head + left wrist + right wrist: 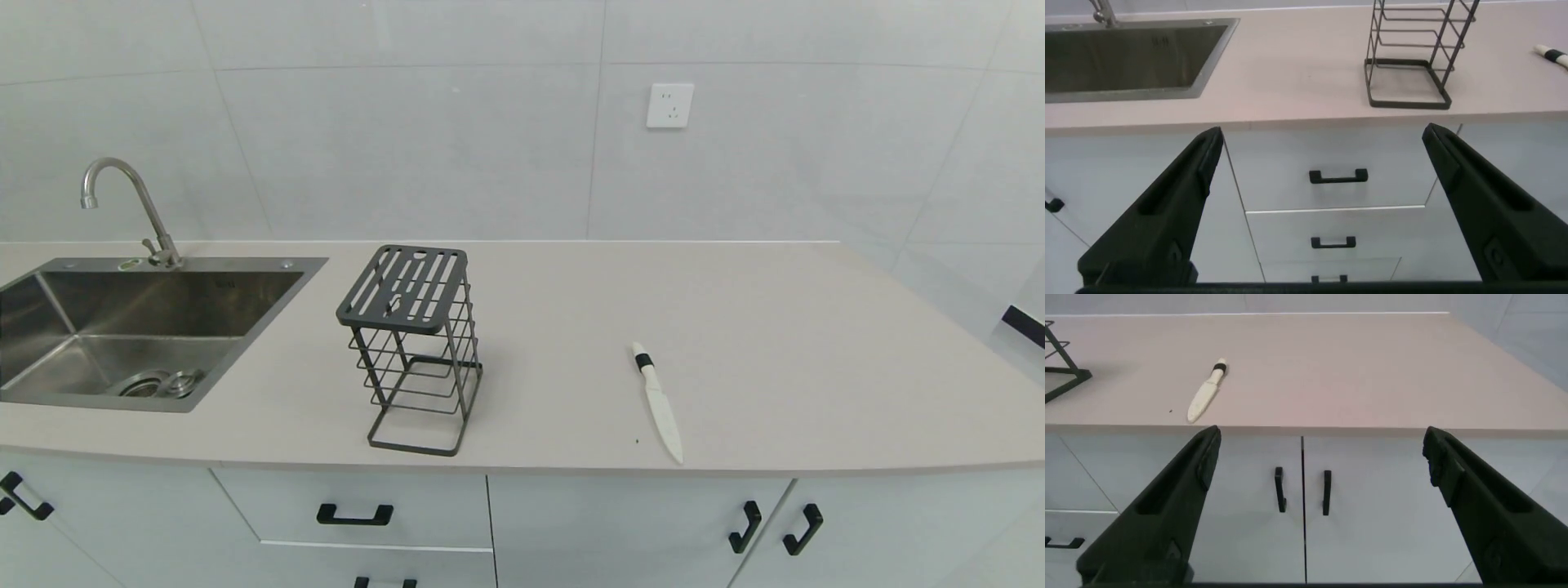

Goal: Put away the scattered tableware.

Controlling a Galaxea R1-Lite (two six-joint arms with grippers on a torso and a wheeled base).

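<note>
A white knife [657, 400] with a black band on its handle lies flat on the beige counter [735, 343], right of centre, blade toward the front edge; it is also the white knife [1207, 390]. A dark wire knife rack [412, 343] with a slotted top stands left of it, its base being the wire rack [1409, 69]. My left gripper [1319, 147] is open, below the counter's front edge, facing the drawers. My right gripper [1319, 445] is open too, low in front of the cabinet doors, well short of the knife.
A steel sink [131, 335] with a curved tap [122, 204] is set into the counter at the left. Drawers with black handles [1337, 175] and cabinet doors [1302, 490] lie under the counter. A wall socket [670, 104] sits on the tiled wall.
</note>
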